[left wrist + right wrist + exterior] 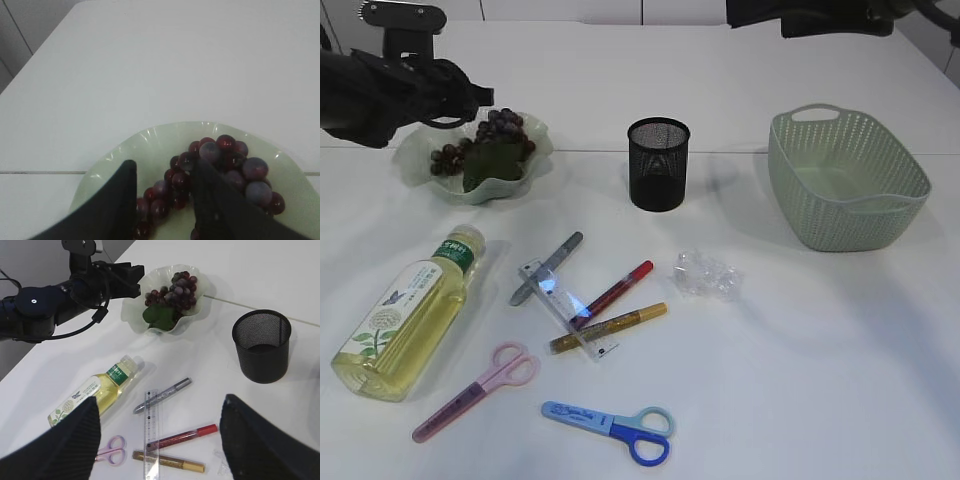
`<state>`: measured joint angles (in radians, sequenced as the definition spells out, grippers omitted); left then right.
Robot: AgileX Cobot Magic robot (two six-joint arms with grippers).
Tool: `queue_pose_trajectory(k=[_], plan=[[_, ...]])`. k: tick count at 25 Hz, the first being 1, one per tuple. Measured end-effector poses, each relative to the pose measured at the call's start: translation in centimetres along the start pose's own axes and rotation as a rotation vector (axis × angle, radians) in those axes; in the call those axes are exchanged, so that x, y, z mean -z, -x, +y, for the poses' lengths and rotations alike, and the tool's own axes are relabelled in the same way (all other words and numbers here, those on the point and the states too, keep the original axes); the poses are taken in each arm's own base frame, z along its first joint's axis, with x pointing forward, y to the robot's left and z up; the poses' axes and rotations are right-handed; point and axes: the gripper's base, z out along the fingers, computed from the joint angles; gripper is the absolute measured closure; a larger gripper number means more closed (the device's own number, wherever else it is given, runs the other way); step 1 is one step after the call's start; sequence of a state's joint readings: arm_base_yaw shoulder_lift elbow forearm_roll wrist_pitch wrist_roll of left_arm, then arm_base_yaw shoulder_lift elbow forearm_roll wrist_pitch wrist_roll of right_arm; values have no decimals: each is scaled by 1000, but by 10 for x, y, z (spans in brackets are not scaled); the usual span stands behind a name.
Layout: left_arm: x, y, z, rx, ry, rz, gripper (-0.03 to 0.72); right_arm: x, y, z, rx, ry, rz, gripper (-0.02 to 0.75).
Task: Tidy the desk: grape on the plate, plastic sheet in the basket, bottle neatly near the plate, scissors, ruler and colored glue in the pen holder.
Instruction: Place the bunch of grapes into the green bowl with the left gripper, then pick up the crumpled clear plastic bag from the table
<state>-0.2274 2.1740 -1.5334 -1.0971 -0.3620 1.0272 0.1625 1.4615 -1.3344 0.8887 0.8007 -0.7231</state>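
Note:
A dark red grape bunch point(492, 138) with a green leaf lies on the pale green plate point(420, 160) at the back left. My left gripper point(470, 100) point(164, 165) is open and empty, its fingers just above the grapes point(225, 160). My right gripper point(160, 405) is open and empty, high up and to the right of the clear ruler point(151, 430). The crumpled plastic sheet point(705, 273) lies mid-table. The bottle point(410, 310) lies on its side at the left. Silver point(548, 267), red point(613, 293) and gold point(610, 327) glue pens lie round the ruler point(568, 310). Pink scissors point(480, 390) and blue scissors point(610, 430) lie in front.
The black mesh pen holder point(658, 163) stands at the back middle. The green basket point(845, 180) stands at the back right. My right arm point(820, 15) shows only at the top edge of the exterior view.

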Motion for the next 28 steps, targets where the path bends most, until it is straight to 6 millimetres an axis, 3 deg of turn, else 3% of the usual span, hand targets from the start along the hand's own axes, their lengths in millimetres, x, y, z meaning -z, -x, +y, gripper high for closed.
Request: queue_pose_trajectory(k=[7, 11, 21, 28], plan=[[1, -5, -9, 3, -115, 69, 402, 0, 0, 0, 0, 0, 0, 160], [13, 7, -17, -43, -230, 82, 402, 0, 0, 0, 1, 0, 0, 160], [81, 62, -31, -139, -597, 129, 407, 0, -4, -4, -6, -45, 49, 160], [130, 75, -26, -132, -761, 353, 407, 1, -12, -3, -12, -36, 135, 160]])
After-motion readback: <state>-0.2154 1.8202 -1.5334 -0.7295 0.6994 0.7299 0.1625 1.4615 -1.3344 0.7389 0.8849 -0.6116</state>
